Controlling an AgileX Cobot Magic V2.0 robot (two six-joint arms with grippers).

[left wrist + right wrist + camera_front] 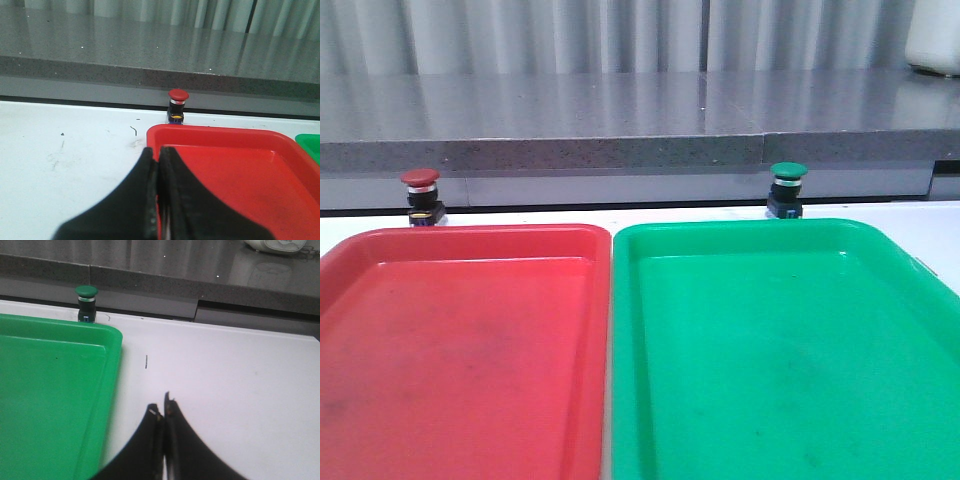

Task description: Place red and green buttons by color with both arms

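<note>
The red button [420,195] stands upright at the desk's [225,365] far edge just behind the red tray [460,350], and the green button [786,188] likewise behind the green tray [780,350]. Both the left pincer [157,165] and right pincer [162,415] are closed on nothing, well short of the buttons.

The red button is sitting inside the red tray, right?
No. The red button stands on the table behind the red tray, outside its far rim. The front view shows it.
</note>
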